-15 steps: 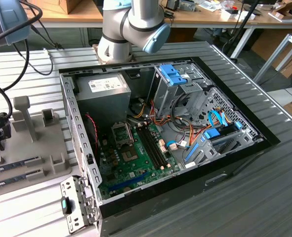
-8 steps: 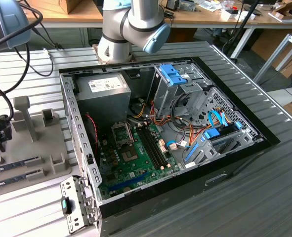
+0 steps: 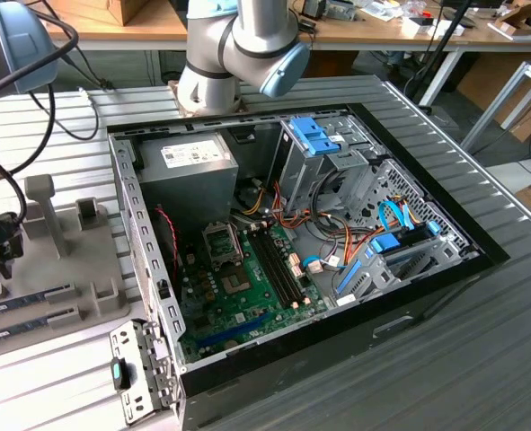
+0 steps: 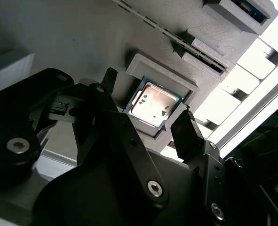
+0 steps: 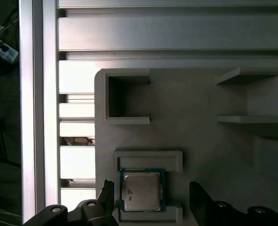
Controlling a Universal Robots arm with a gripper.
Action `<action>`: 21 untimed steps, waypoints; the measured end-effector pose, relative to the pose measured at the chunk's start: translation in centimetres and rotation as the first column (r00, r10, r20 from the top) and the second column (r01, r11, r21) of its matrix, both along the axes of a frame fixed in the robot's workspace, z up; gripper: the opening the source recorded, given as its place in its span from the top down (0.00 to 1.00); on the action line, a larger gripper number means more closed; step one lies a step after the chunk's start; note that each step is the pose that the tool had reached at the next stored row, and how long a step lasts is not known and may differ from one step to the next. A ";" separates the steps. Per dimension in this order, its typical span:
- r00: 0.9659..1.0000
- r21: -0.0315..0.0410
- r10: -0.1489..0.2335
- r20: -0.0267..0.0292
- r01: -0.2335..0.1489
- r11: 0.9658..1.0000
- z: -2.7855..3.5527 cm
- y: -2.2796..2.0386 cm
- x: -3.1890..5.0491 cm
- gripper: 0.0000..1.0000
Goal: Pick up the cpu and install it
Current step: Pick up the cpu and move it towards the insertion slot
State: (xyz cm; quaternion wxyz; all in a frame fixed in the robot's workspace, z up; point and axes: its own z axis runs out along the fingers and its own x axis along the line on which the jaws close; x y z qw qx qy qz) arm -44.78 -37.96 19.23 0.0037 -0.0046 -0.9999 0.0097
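One cpu (image 5: 140, 189) lies in grey holder (image 5: 148, 160) — tool (image 5: 151, 184) spread.

The arm (image 3: 238, 40) is built of silver-grey cylindrical joints, each closed by a rounded pale-blue cap (image 3: 285, 67). A black cable (image 3: 15, 190) runs along it. In the second wrist view the gripper (image 4: 149, 92) is matte black, with flat linkage plates pinned by silver hex-socket screws (image 4: 154, 188) and two narrow, tapering fingers (image 4: 186, 134).
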 end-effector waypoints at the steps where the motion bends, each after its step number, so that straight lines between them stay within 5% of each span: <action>1: 1.000 0.000 0.000 0.000 0.000 1.000 -0.06 0.00 0.00 0.27; 21: 1.000 0.000 0.000 0.000 0.000 1.000 -1.27 0.00 0.00 0.27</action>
